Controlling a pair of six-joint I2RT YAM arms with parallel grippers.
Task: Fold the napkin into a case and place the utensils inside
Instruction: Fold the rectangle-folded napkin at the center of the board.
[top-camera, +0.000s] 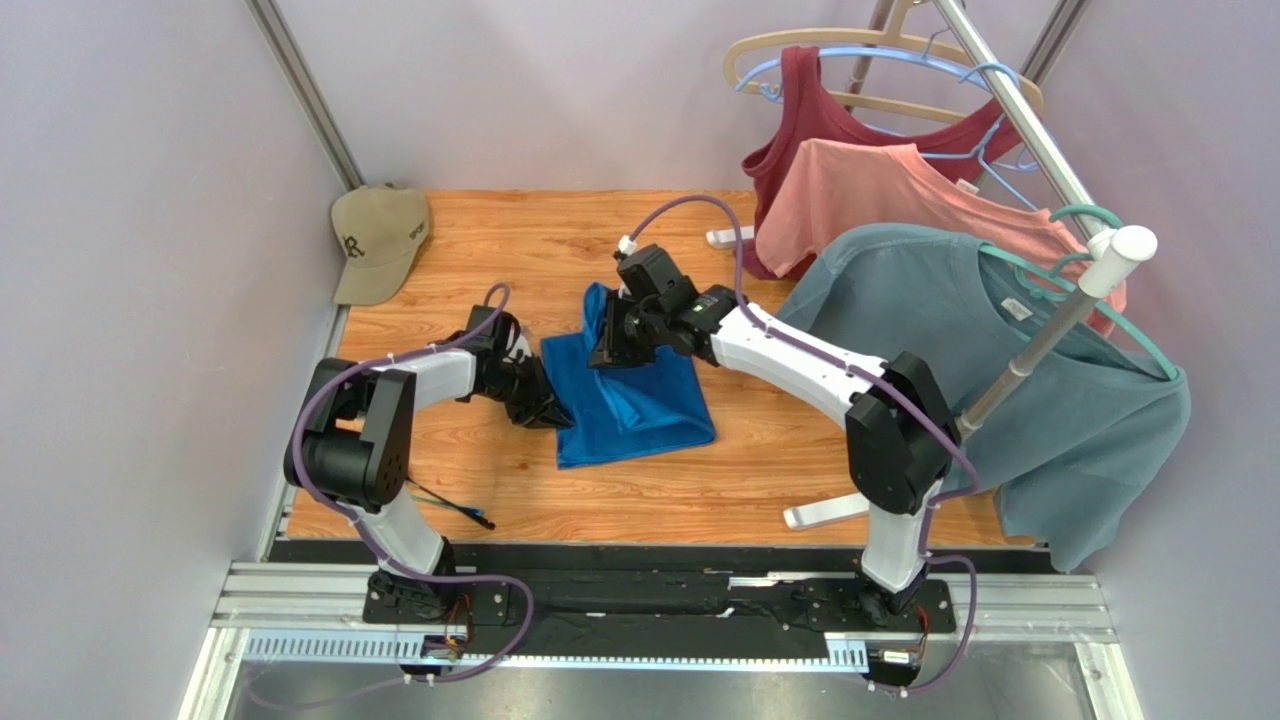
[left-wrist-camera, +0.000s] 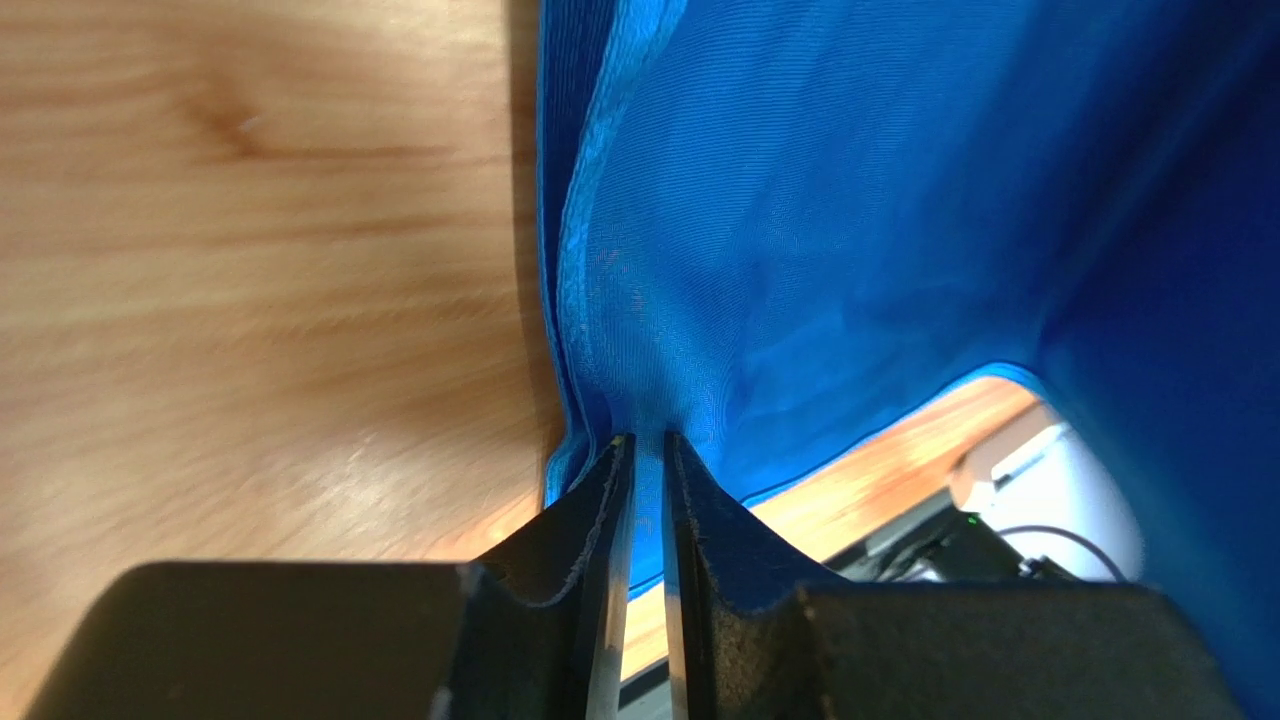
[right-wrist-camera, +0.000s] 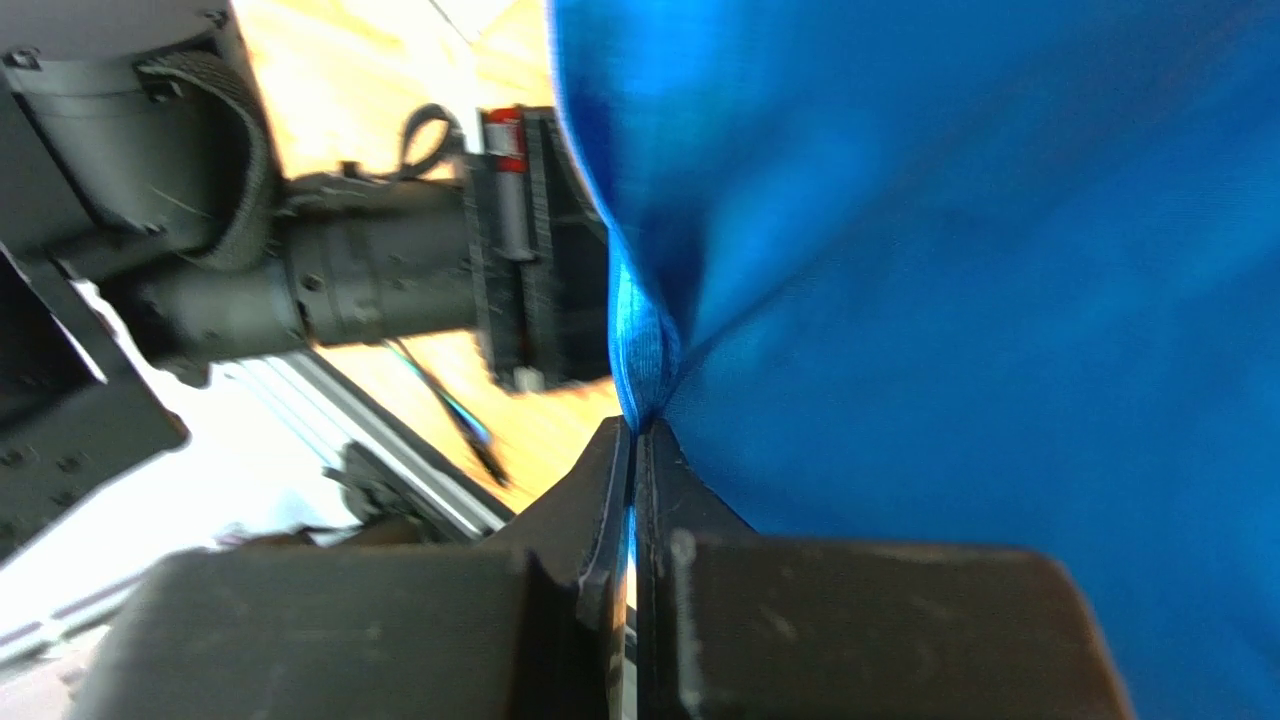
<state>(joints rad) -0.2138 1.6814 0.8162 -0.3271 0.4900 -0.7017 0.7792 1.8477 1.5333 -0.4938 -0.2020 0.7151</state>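
Your left gripper (top-camera: 550, 405) is pinched nearly closed on the left edge of the napkin (top-camera: 639, 398), with a thin layer of blue cloth caught between its jaws. Your right gripper (top-camera: 609, 354) is clamped fully together on a bunched fold along the napkin's folded-over edge, holding that part up off the table (top-camera: 781, 465). Taking the cap (top-camera: 379, 237) as your marker, the napkin sits well apart from it, to its right and nearer the arm bases. The cloth is bright royal blue and slightly shiny, doubled over into a rough square with a hemmed edge and soft creases. The utensils (top-camera: 452, 506) lie on the wood, nearer the bases than the cap, apart from the napkin.
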